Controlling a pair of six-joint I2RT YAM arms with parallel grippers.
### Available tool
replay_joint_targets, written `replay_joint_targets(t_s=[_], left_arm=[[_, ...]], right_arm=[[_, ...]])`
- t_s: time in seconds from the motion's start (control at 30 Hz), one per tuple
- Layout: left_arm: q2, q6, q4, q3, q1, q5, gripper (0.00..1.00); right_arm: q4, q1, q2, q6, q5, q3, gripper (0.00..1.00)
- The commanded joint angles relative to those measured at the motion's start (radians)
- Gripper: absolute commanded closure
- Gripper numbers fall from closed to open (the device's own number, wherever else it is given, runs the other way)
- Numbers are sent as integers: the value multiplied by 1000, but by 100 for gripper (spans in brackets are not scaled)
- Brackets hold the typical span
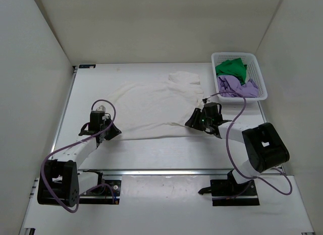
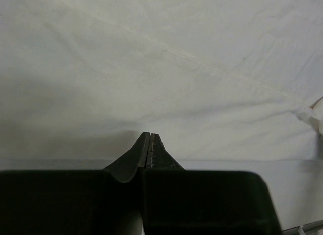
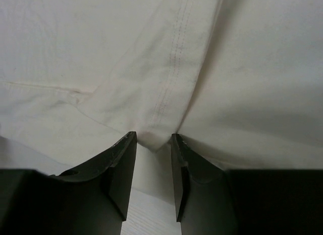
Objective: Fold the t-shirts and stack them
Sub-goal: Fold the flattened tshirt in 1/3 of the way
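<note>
The cream-white t-shirt [image 1: 151,106] lies spread flat across the middle of the table. My left gripper [image 1: 113,132] is at its near left corner. In the left wrist view that gripper [image 2: 150,135] is shut, its tips pressed together on the near hem of the shirt [image 2: 161,68]. My right gripper [image 1: 191,121] is at the shirt's near right corner. It stands open [image 3: 154,139], and a stitched fold of the shirt [image 3: 171,68] points down between its jaws, loose. The green t-shirt [image 1: 231,67] and the lavender t-shirt [image 1: 233,86] lie crumpled in the basket.
The white lattice basket [image 1: 237,55] stands at the back right, just beyond the right gripper. White walls close in the table on the left, back and right. The arm bases and a purple cable [image 1: 229,126] are at the near edge.
</note>
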Motion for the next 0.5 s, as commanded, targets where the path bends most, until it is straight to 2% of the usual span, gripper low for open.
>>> replay_joint_targets(t_s=[0.0, 0.07, 0.2, 0.3, 0.47], left_arm=[[-14, -2, 20, -7, 3, 12, 94], [-16, -3, 20, -3, 1, 5, 94], [-16, 1, 21, -3, 10, -6, 94], [-24, -2, 21, -10, 6, -14, 95], [-36, -8, 17, -18, 9, -15, 95]], right_arm=[[39, 5, 6, 10, -12, 38, 70], [39, 8, 3, 15, -15, 33, 83], [7, 17, -7, -7, 5, 81, 96], [-36, 16, 9, -36, 26, 122, 100], [-73, 29, 68, -59, 43, 237, 100]])
